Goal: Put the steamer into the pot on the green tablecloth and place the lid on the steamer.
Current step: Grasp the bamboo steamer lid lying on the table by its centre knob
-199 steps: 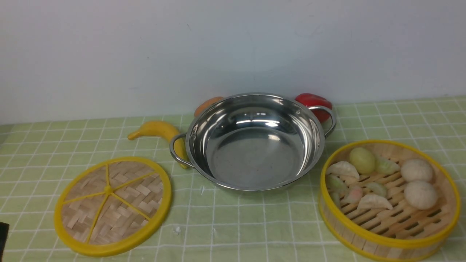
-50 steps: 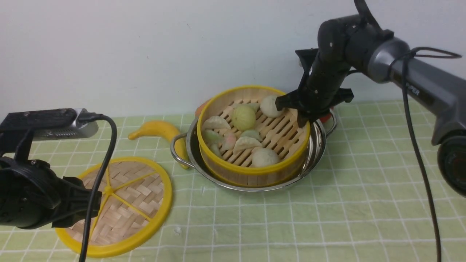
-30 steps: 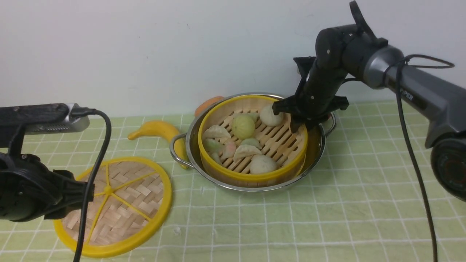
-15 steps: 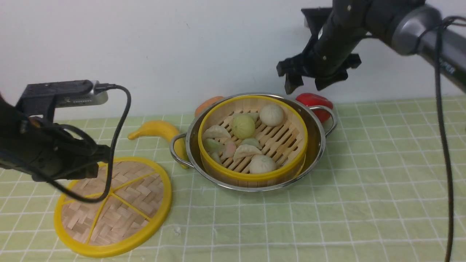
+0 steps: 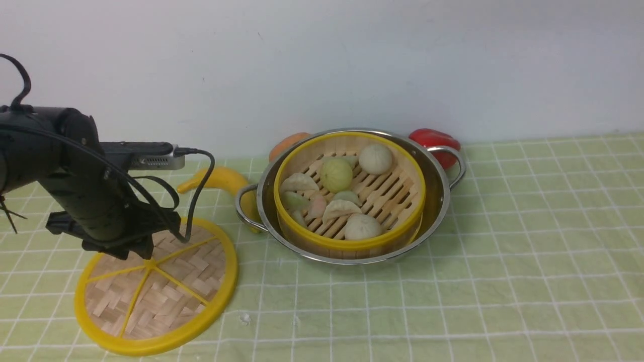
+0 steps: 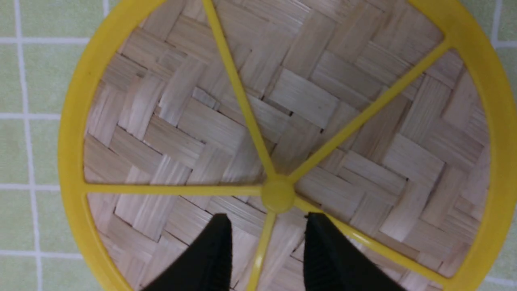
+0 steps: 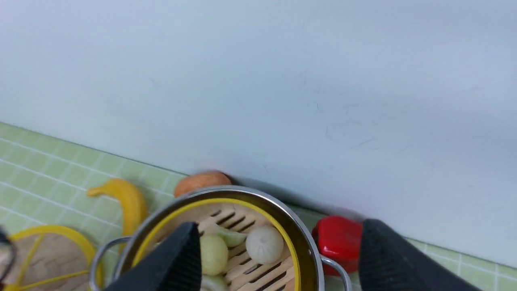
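Observation:
The steamer (image 5: 385, 188), holding toy dumplings and buns, sits inside the steel pot (image 5: 437, 201) on the green tablecloth (image 5: 503, 261). To the pot's left the lid (image 5: 196, 271) lies flat on the cloth. My left gripper (image 5: 136, 249) hangs over the lid's far half. In the left wrist view the left gripper (image 6: 268, 216) is open, its fingers (image 6: 220, 246) either side of a yellow spoke just beside the centre hub (image 6: 277, 195). The right arm is out of the front view. My right gripper (image 7: 278, 223) is wide open and empty, raised high, back from the steamer (image 7: 242, 266) and the wall.
A banana (image 5: 216, 178) lies against the pot's left handle. An orange toy (image 5: 287, 143) and a red pepper (image 5: 435, 141) sit behind the pot by the white wall. Bare cloth stretches to the pot's right and along the front.
The right gripper let go of the steamer in the pot, opened, rose and left the front view. The left arm swung in over the lid and came down by its hub.

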